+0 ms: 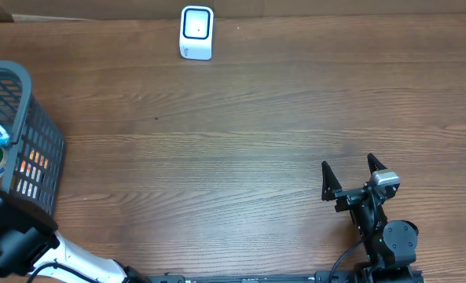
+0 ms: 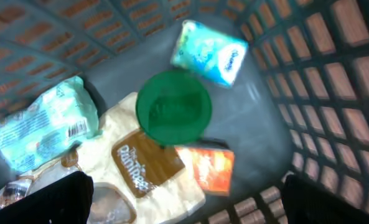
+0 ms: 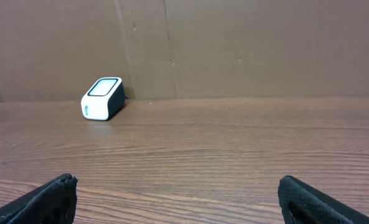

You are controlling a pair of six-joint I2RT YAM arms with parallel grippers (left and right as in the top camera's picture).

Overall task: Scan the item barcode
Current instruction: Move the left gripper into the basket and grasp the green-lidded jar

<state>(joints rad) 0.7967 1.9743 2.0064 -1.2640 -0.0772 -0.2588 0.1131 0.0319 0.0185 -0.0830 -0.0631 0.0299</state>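
You're right at the start here: nothing's been picked up. The left gripper (image 2: 187, 202) hangs over the basket (image 1: 40, 157) with its jaws wide and empty, so the item you need is down in there. Take your pick: green lid (image 2: 173, 104), teal packet (image 2: 209, 53) or orange packet (image 2: 206, 169). The right gripper (image 1: 348, 169) is open too, holding nothing, near the table's (image 1: 217, 157) front edge. The scanner (image 1: 196, 32) sits at the far edge, well apart from both. I'd say the basket walls are the tight bit; it's bare wood from there to the scanner.

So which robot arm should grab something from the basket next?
Left, I think. The left end effector hangs open over the basket, right above the green lid. The right end effector sits across the table, facing the scanner.
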